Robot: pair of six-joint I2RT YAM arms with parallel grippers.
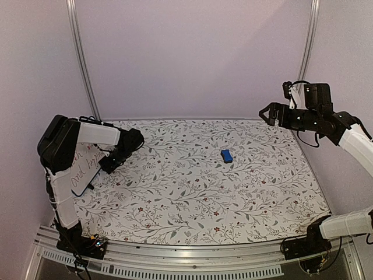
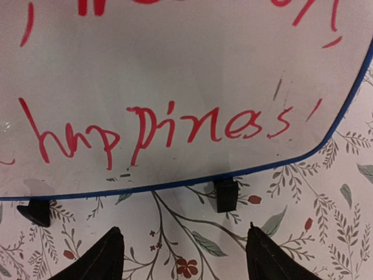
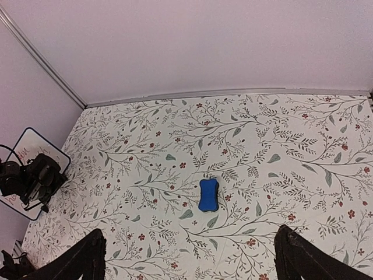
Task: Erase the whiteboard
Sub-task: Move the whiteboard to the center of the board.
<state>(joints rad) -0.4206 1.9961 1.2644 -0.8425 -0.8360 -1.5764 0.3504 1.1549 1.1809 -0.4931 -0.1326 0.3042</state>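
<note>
You have the small white rectangular whiteboard (image 1: 84, 169), thin blue rim and rounded corners, at the left edge of the desk, with red handwriting across its face. Your left gripper (image 2: 183, 259) is spread and pinches nothing, its fingertips just short of the board's rim. Your right gripper (image 3: 192, 262) is also spread and empty, raised above the far right corner. The small blue eraser block (image 1: 227, 156) lies on the flowered tablecloth (image 1: 204, 198), right of the middle.
</note>
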